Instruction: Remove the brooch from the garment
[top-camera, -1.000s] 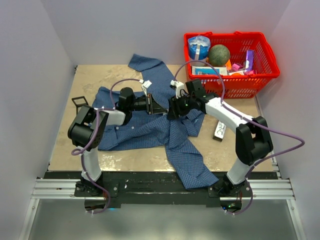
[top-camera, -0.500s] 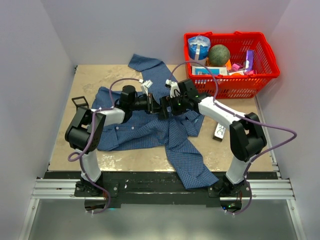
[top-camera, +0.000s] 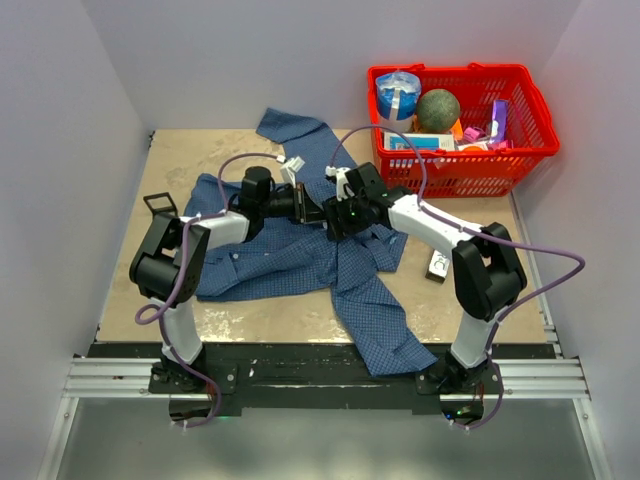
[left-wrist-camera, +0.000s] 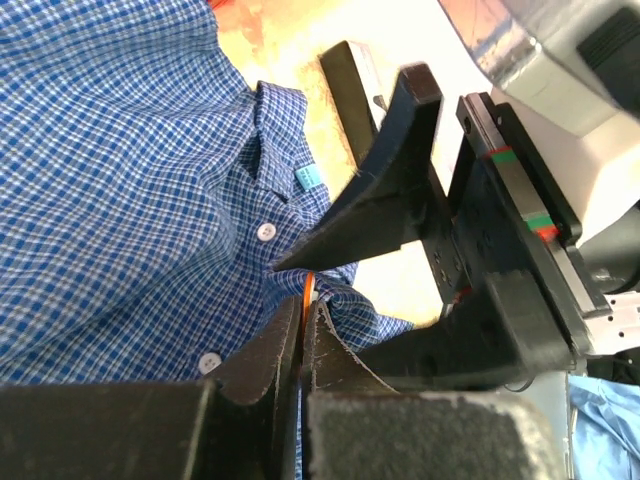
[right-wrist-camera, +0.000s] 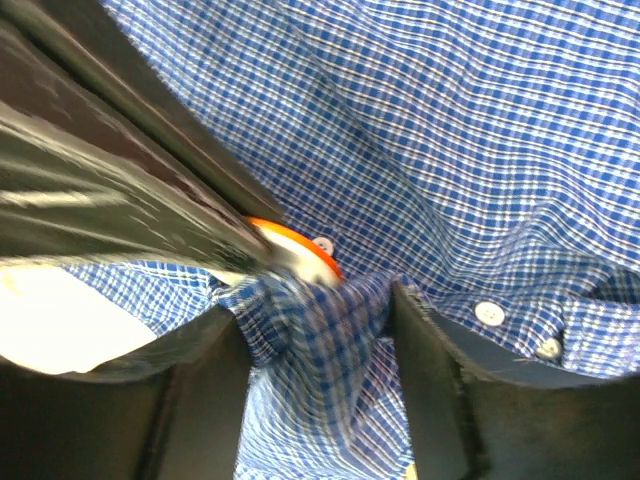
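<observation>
Tan table (top-camera: 200, 150) under the garment (top-camera: 290, 262): my left gripper (left-wrist-camera: 303, 306) pinches the brooch (right-wrist-camera: 295, 250), not yet free; my right gripper (right-wrist-camera: 315, 310) is closing on the cloth fold beside it.

The table (top-camera: 190, 160) is a flat board of light tan colour, with paler worn patches and some darker marks. Three plain walls enclose it: the back wall (top-camera: 300, 60), the left wall (top-camera: 60, 200) and the right wall (top-camera: 600, 150), all of a pale grey-lilac tone, without windows. A black strip (top-camera: 300, 352) runs along the near edge of the table, and just below it lie silver metal rails (top-camera: 110, 380). Under the rails is a smooth grey surface (top-camera: 320, 445), possibly the floor or a metal sheet. The light is soft and even, and shadows are faint.
</observation>
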